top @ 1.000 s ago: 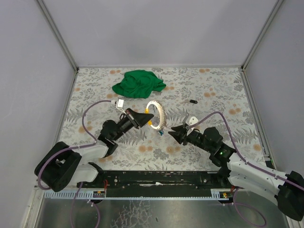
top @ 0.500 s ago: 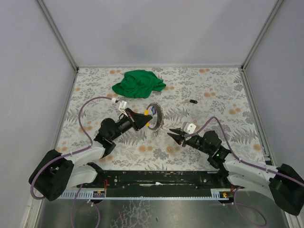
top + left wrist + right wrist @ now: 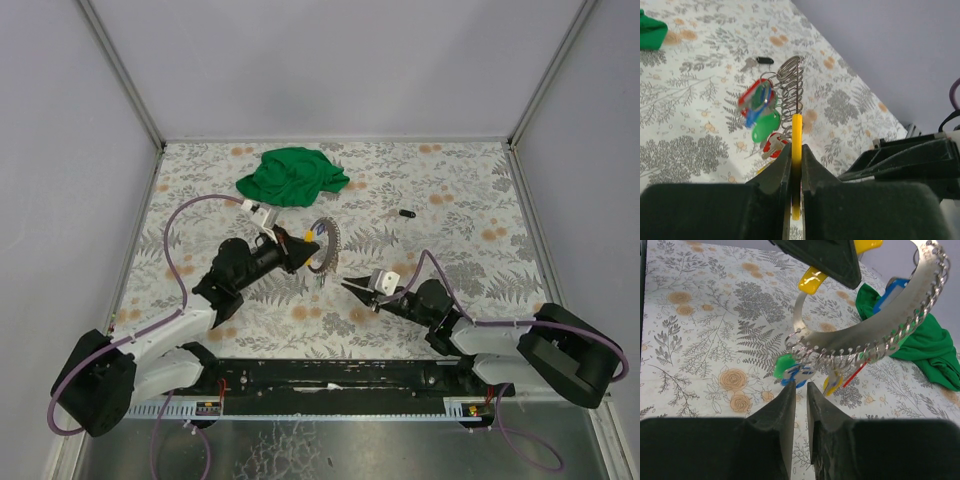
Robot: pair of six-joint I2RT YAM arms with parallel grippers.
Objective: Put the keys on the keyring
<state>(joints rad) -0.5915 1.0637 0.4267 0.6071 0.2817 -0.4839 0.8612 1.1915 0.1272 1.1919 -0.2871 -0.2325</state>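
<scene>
Step in hand, as judged from the layout: presentation of the ring for loading, with the loading arm carrying nothing.

1. Left gripper [image 3: 796,150]: clamped tight on the yellow plastic end of the curved grey metal keyring [image 3: 875,337]. It holds the band clear of the floral-patterned desk [image 3: 470,190], with the row of small wire rings hanging along its edge.
2. Small keys with green, blue, yellow and red plastic heads [image 3: 792,374]: already hanging from wire rings on the lower arc of the keyring, bunched together.
3. Right gripper [image 3: 799,390]: jaws stand a narrow gap apart with nothing between them. The tips sit just below the keyring, directly under the green and blue heads, close to them. Contact cannot be confirmed.
4. Small black-headed key [image 3: 406,213]: lies loose on the desk, well apart from the keyring, on its right and farther side.
5. Crumpled green cloth [image 3: 292,175]: lies on the desk beyond the keyring, not in use.

Next move, as judged: the right gripper must close where it is, just under the keys hanging on the keyring. The left grip must keep the keyring steady.
</scene>
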